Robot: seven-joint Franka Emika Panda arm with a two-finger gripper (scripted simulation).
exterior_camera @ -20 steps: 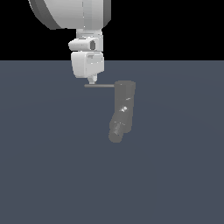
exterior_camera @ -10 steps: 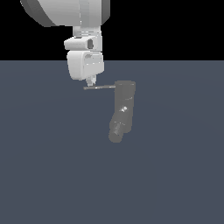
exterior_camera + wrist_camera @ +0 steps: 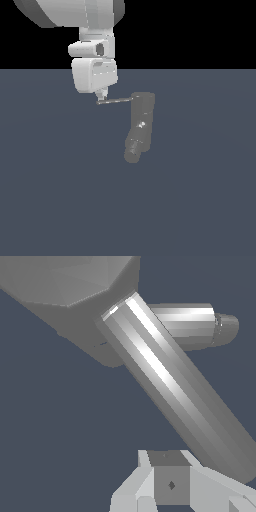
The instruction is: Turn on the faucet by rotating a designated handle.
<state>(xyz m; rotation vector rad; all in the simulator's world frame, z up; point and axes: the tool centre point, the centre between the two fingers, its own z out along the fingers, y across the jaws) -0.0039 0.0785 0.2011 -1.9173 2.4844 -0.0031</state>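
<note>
The faucet [image 3: 142, 116] is a dull gray upright cylinder with an angled spout [image 3: 133, 150] at its lower end. Its handle [image 3: 115, 100], a thin dark rod, sticks out from the top toward the exterior view's left. My gripper [image 3: 101, 95] hangs under the white hand, with its tip right at the rod's free end. The fingers look pressed together, and the rod is not between them. In the wrist view the handle [image 3: 170, 386] runs diagonally from the faucet body [image 3: 65, 286] down to beside my fingertips [image 3: 171, 485]. The spout [image 3: 200, 323] shows behind it.
The faucet stands on a flat dark blue-gray floor [image 3: 60, 200] that fills the lower part of the exterior view. Black background lies above it. The white arm [image 3: 75, 15] comes down from the upper left of the exterior view.
The white hand has shifted slightly toward the exterior view's left and looms a bit larger. The handle's free end has swung a little with it, now sitting slightly lower in the picture.
</note>
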